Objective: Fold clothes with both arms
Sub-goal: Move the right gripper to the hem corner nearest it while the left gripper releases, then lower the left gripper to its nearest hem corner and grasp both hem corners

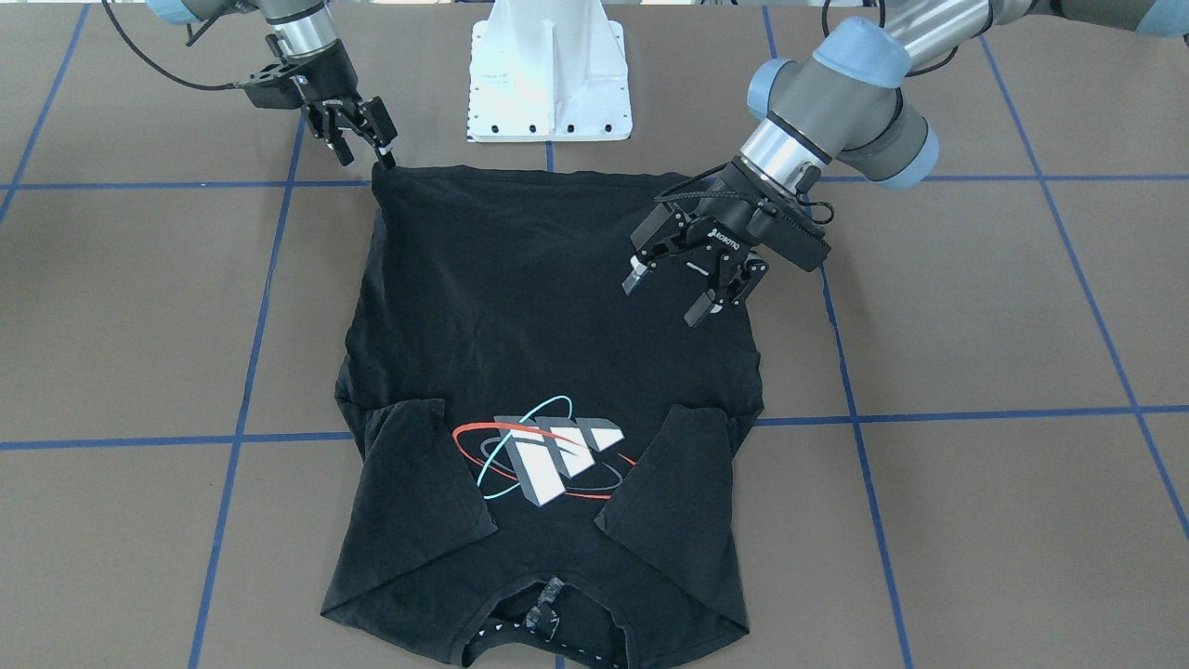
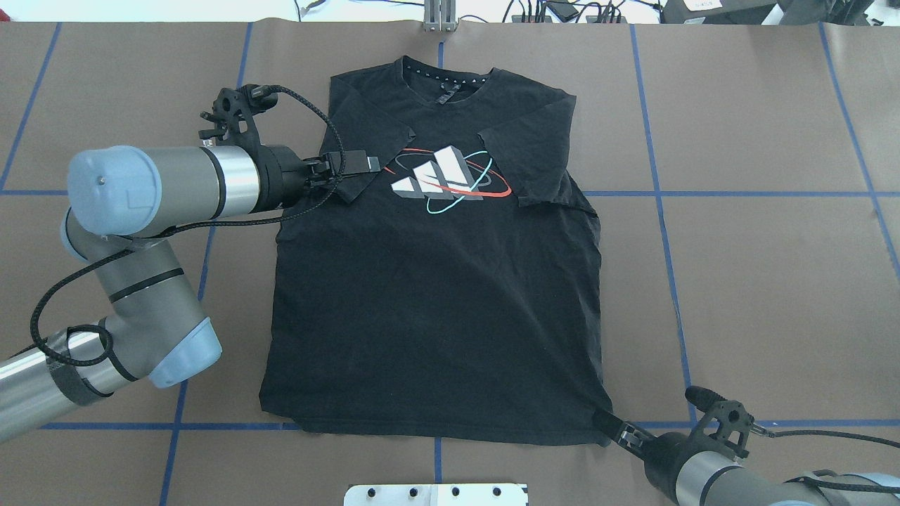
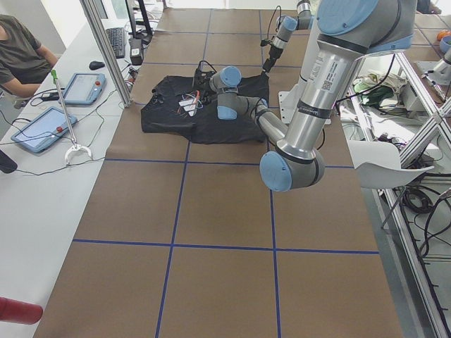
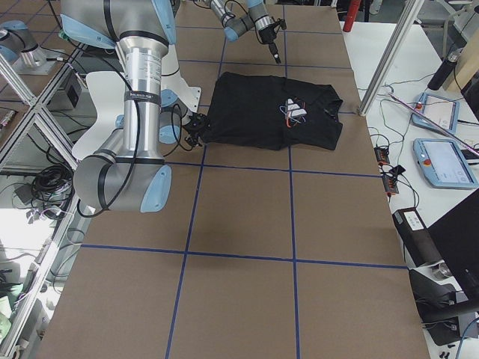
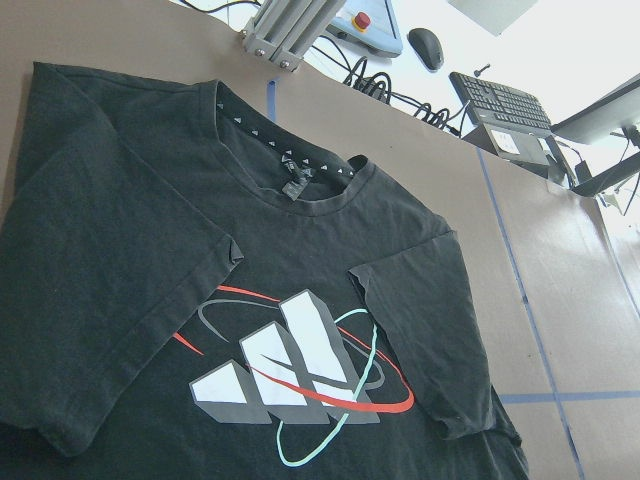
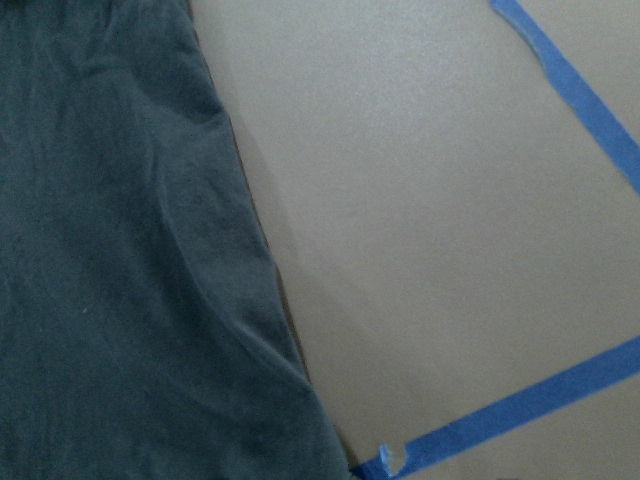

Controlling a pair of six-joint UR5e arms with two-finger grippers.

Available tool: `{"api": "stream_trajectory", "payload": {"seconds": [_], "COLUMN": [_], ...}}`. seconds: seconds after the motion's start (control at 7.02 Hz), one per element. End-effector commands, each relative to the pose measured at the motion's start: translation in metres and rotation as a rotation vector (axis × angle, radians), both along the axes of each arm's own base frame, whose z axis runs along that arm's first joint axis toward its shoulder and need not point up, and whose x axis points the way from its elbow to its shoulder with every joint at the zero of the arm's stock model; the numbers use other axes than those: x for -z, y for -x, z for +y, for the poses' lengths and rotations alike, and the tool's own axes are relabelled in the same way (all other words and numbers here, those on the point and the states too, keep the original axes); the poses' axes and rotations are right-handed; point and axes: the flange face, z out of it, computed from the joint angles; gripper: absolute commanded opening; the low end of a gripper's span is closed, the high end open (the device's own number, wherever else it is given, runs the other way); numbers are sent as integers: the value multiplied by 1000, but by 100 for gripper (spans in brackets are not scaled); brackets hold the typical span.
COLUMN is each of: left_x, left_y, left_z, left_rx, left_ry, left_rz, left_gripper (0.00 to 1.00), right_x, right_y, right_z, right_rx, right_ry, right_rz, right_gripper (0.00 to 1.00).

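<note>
So the black T-shirt (image 2: 436, 302) is lying face up and pretty flat in the middle of the desk (image 2: 738, 281). Its collar (image 2: 450, 77) points away from the robot, and both short sleeves are already flipped inward so they crowd the logo (image 2: 443, 179). The left hand (image 1: 669, 297) hangs over the shirt's left side, somewhere around the folded sleeve. Its fingers are spread wide and it's holding nothing. The right hand (image 1: 365, 153) is down at the near hem corner (image 1: 381, 172) on the robot's right. Its fingers look parted, with one tip right at the cloth, and I can't see any fabric actually pinched. Its wrist view just shows shirt edge next to bare desk.

My read is that the sleeves are done and the next bit is bringing the hem up toward the collar, which takes both hem corners. Thin cotton like this weighs nothing but it's totally floppy. It'll sag between two grip points, drag on the desk surface and bunch up if only one side moves. I'd grab right at the hem corners, where the stitched edge is thicker and gives the fingers something to bite. I'd try to catch both layers, not just the top one, and lift both sides together. The left hand is well away from its corner (image 2: 271, 407), so it has to get there first.
</note>
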Motion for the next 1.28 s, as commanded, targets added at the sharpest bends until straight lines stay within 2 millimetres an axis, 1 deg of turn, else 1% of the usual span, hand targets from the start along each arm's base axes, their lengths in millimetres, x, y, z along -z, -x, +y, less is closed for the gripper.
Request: {"api": "stream_trajectory", "payload": {"seconds": [0.0, 0.14, 0.28, 0.43, 0.57, 0.85, 1.0, 1.14], "left_x": [-5, -6, -5, -7, -12, -12, -10, -16], "left_y": [5, 4, 4, 4, 4, 4, 9, 22], "left_z": [7, 7, 7, 7, 8, 9, 14, 37], "left_rx": [10, 7, 8, 8, 7, 5, 1, -23], "left_ry": [-1, -1, -2, 1, 5, 5, 1, 0], "left_rz": [-3, -5, -3, -5, -13, -13, -5, 3], "left_gripper": [100, 100, 100, 100, 100, 100, 100, 100], "right_x": [-3, 0, -1, 5, 4, 20, 32, 39], "right_y": [10, 8, 9, 7, 8, 3, -6, -19], "right_z": [1, -1, -1, -2, -1, -4, -7, -9], "right_rx": [-1, -4, -5, -6, -3, -11, -18, -25], "right_ry": [-3, -3, -3, -3, -3, 0, 0, -2], "right_rz": [4, -3, 0, -13, -10, -47, -70, -82], "right_gripper": [82, 70, 46, 0, 0, 0, 0, 0]}}
